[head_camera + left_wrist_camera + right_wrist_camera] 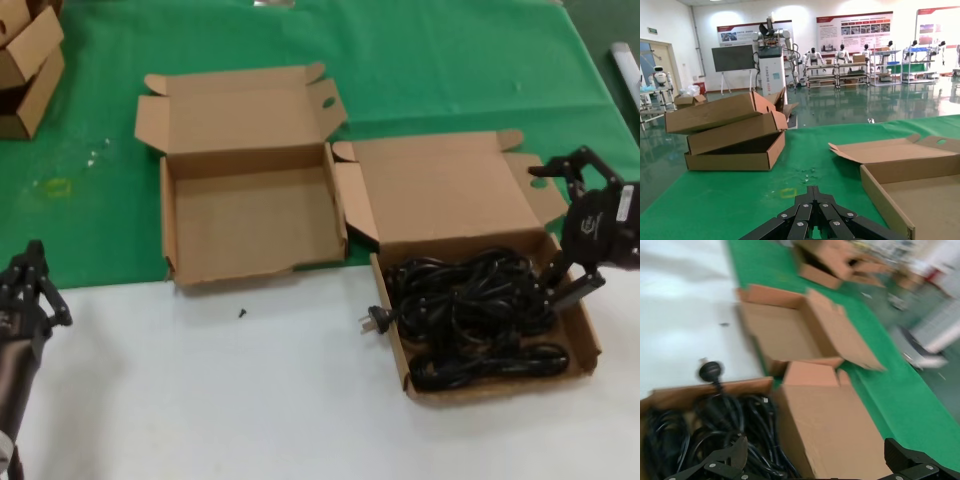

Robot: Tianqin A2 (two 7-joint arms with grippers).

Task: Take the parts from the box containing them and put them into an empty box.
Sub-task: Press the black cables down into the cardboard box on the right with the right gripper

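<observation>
Spread jaws of the right gripper (556, 283) hover over tangled power cords (470, 310) at lower right; snagged loops could drag several out. Left gripper (30, 285) idles, jaws pressed together.

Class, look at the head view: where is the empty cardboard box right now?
The empty box lies open left of centre, straddling the green cloth's edge, directly left of the box of black cords.

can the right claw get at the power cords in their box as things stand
Probably yes. The right claw hangs open over the right edge of the box of power cords; its lid is folded back and nothing covers the cords. The left claw waits far off.
</observation>
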